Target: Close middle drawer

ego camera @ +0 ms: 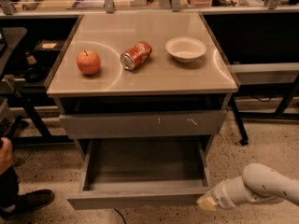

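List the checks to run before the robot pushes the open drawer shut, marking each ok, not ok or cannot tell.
1. Middle drawer pulled out, front panel reachable: ok.
2. Gripper near the panel's right end: ok.
3. Gripper touching the panel: cannot tell.
4. Gripper centred on the panel for a straight push: not ok.
5. Person's shoe left of the drawer, outside its closing path: ok.
6. Apple, soda can and bowl on the tabletop, away from the drawer: ok.
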Action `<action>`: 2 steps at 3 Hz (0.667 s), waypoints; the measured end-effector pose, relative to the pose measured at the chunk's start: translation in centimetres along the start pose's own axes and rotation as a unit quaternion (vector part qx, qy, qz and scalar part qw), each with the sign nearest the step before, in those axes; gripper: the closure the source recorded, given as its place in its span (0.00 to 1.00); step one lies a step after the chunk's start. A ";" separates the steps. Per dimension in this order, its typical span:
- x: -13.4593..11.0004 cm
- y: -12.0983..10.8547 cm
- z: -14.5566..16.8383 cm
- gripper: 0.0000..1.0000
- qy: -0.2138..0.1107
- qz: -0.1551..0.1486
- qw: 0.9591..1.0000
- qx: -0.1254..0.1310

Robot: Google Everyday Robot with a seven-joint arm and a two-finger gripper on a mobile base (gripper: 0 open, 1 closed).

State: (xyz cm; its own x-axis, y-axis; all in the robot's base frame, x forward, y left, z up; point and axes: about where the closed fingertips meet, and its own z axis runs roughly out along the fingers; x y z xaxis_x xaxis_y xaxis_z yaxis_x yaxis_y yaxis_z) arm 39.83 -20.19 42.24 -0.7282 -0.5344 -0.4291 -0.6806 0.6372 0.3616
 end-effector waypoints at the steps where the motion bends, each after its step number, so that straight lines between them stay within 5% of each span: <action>1: -1.7 -1.7 0.4 1.00 -0.006 -0.007 1.000 0.004; 2: -3.8 -3.3 0.5 1.00 -0.014 -0.020 1.000 0.010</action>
State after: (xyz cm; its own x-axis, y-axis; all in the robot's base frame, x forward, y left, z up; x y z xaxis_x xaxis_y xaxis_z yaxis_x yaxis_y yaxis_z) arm 44.89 -19.93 42.27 -0.6977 -0.5444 -0.4657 -0.7073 0.6268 0.3269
